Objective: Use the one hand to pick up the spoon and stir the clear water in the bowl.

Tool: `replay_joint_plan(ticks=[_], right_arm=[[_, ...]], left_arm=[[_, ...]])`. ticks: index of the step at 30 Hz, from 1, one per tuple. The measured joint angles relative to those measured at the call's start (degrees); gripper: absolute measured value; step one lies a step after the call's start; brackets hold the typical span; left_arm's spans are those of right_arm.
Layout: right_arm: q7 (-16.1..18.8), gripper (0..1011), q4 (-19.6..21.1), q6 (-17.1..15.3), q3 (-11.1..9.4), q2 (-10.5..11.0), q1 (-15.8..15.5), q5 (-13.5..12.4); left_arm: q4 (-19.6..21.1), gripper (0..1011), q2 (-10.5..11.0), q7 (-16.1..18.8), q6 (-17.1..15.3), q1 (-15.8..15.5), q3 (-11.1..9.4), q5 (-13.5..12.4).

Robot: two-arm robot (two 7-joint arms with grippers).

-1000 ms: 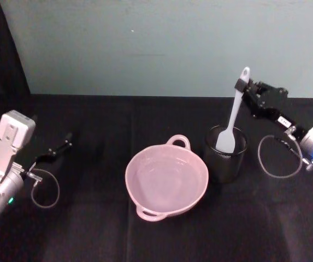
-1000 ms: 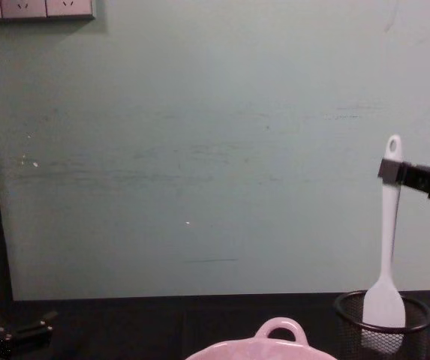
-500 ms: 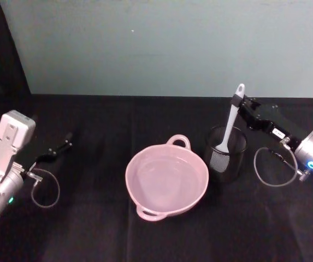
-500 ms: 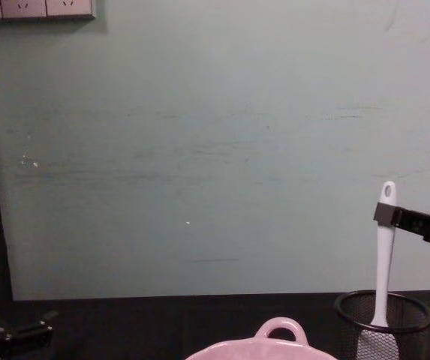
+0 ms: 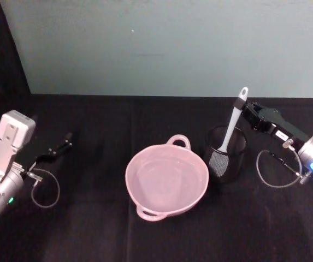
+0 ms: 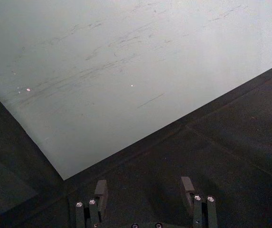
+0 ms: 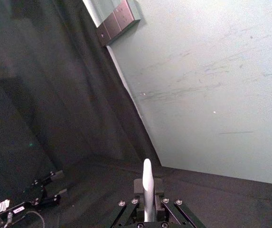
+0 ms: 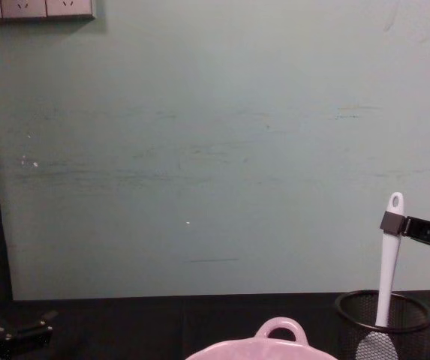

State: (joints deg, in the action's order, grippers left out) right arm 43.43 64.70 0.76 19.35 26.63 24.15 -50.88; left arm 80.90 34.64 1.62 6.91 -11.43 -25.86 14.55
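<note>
Head view: right black two-finger tool [image 5: 242, 107] pinching the long white plastic spoon [image 5: 230, 132], blade down in the black wire-mesh cup [image 5: 225, 154] just right of the wide pale pink bowl [image 5: 166, 178] on the black bench [image 5: 90, 218]; left wrist view: left tool [image 6: 144, 190] spread.

1. A pale green wall [image 8: 199, 150] rises behind the table.
2. A black cloth [image 5: 90, 229] covers the table.
3. Wall sockets [image 8: 34, 7] sit high up.
4. A dark curtain [image 7: 41, 95] hangs beside the wall.
</note>
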Motion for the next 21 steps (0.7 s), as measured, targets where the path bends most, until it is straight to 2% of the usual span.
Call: replay_joint_plan(ticks=[7, 15, 18, 19, 21], right_arm=[[0.37, 127, -1.25, -0.05, 0.41, 0.05, 0.41, -0.7], [-1.15, 375, -1.9, -1.1, 1.36, 0.67, 0.59, 0.02], [-1.93, 430, -1.88, -1.72, 1.51, 0.87, 0.57, 0.23], [-2.48, 499, -1.88, -2.17, 1.56, 1.0, 0.49, 0.34], [-3.44, 561, -1.92, -3.13, 1.58, 1.27, 0.31, 0.35]], left_arm=[[0.0, 1005, 0.0, 0.0, 0.0, 0.0, 0.0, 0.0], [0.0, 1005, 0.0, 0.0, 0.0, 0.0, 0.0, 0.0], [0.0, 1005, 0.0, 0.0, 0.0, 0.0, 0.0, 0.0], [0.0, 1005, 0.0, 0.0, 0.0, 0.0, 0.0, 0.0], [0.0, 1005, 0.0, 0.0, 0.0, 0.0, 0.0, 0.0]])
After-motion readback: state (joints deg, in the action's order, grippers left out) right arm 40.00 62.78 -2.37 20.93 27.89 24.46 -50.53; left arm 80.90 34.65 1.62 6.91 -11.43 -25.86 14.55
